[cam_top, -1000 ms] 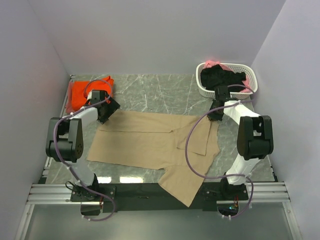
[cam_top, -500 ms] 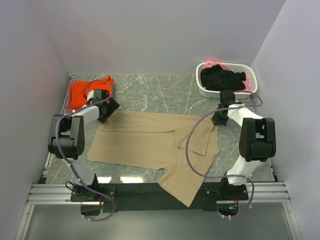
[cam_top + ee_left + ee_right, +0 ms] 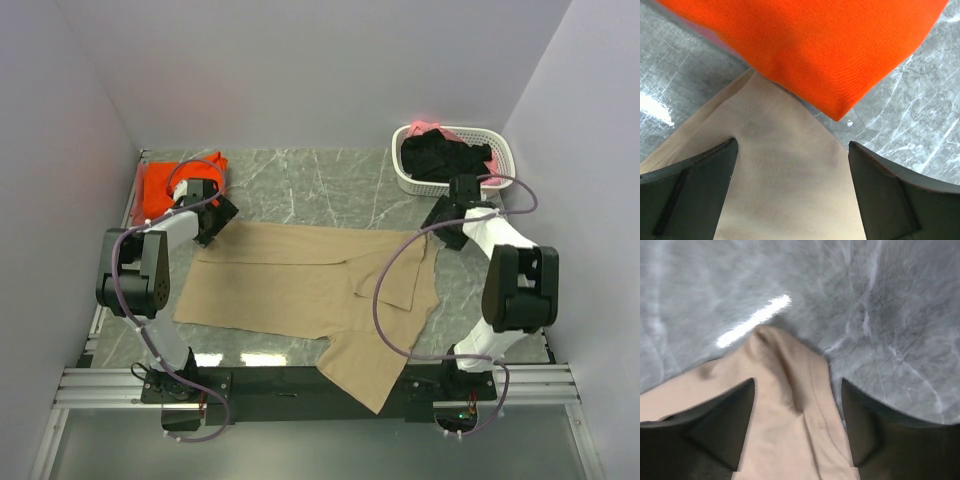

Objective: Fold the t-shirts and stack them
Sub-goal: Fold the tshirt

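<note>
While the plain tan cloth t-shirt (image 3: 300,280) lies spread mid-table in the top view, my left gripper (image 3: 215,222) and right gripper (image 3: 440,215) sit at its far corners. Left wrist: jaws apart; the bright orange shirt (image 3: 830,45) crowds that corner, so closing might pinch both. Right wrist: jaws apart astride the puckered corner; a shallow bite could slip.

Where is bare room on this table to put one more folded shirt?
Free: bare marble at the back, between the orange t-shirt and the white basket, beyond the tan t-shirt. Crowded: middle and front, covered by that t-shirt.
</note>
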`<state>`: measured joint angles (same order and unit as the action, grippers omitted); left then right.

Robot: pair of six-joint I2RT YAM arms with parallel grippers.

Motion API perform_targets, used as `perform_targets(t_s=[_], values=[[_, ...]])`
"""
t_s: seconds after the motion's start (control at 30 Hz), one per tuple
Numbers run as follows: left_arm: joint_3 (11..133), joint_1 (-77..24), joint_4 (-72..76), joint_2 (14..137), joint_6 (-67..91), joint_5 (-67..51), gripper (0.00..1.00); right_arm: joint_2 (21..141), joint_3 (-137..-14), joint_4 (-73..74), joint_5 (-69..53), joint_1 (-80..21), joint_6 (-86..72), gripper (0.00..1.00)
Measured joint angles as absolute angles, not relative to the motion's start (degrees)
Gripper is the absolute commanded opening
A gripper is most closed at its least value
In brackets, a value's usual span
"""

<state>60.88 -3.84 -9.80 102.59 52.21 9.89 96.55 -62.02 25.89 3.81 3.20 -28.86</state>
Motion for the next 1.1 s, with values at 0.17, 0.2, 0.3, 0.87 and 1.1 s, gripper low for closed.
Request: perform_targets(t_s=[0.17, 0.2, 0.3, 0.87, 1.1], values=[[60.9, -3.8, -9.9, 102.5, 52.2, 9.9, 0.99, 86.6, -60.2, 25.3, 1.9, 2.5, -28.5, 0.89], [60.9, -3.8, -10.0, 102.5, 52.2, 9.9, 0.99, 84.6, -59.3, 24.8, 1.0, 2.2, -28.4, 0.89], [60.8, -3.7, -10.3, 102.2, 52.1, 9.6, 0.99, 81.5, -56.8, 24.4, -0.8, -0.8, -28.3, 0.9], [58.6, -3.4, -9.5, 100.6, 51.6, 8.6, 0.99, 104.4, -66.0, 26.9, -0.2, -8.4, -28.9, 0.82], [57.1, -3.5, -9.5, 99.3, 52.0, 6.5, 0.99, 109.1, -72.9, 31.6, 2.0, -4.1, -27.3, 0.82]])
